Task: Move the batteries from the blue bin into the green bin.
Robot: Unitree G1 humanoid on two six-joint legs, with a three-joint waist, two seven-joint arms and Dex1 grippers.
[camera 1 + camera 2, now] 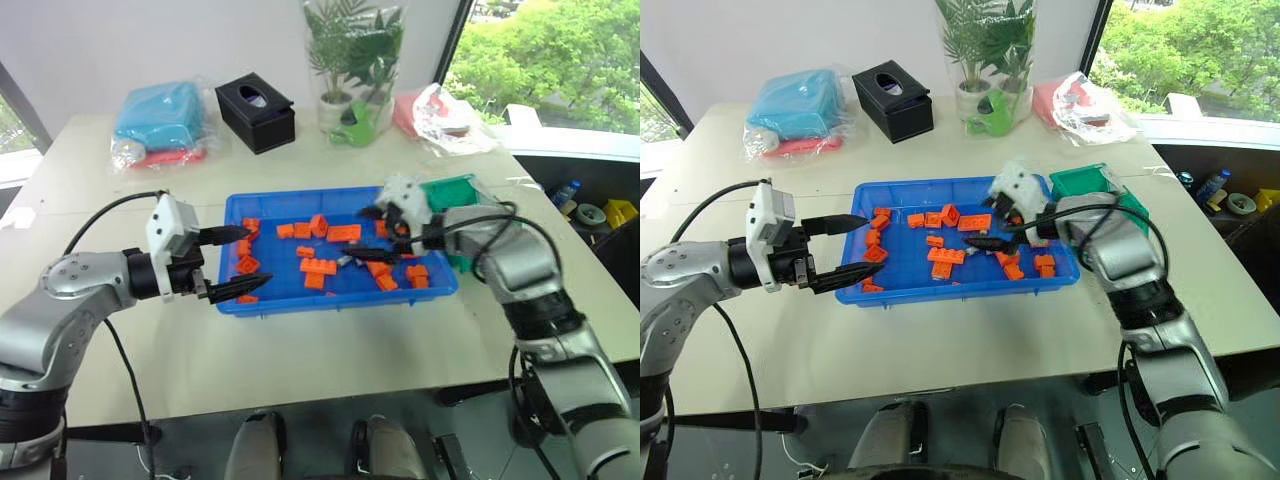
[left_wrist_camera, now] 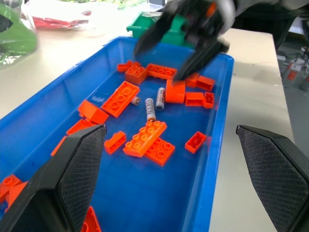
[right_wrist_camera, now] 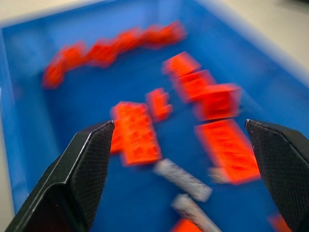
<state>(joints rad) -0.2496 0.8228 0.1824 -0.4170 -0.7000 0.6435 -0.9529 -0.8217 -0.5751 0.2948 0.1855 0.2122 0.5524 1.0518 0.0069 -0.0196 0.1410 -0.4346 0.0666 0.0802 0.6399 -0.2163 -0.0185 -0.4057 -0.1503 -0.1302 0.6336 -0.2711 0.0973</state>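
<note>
The blue bin point(image 1: 330, 303) sits mid-table and holds several orange blocks point(image 1: 318, 266). Among them lie the batteries: two silver-grey cylinders point(image 2: 150, 109) side by side and a shorter one point(image 2: 135, 100); two of them show blurred point(image 3: 182, 180) under the right fingers. My right gripper point(image 1: 358, 232) hangs open over the bin's right half, above the batteries, with nothing between its fingers. My left gripper point(image 1: 255, 258) stands open and empty over the bin's left end. The green bin point(image 1: 452, 192) stands just beyond the blue bin's right end, behind the right wrist.
At the back of the table are a light-blue bagged bundle point(image 1: 160, 115), a black tissue box point(image 1: 256, 112), a potted plant point(image 1: 350, 60) with a light-green piece point(image 1: 352, 128), and a red bagged item point(image 1: 440, 112). Bare tabletop lies in front of the bin.
</note>
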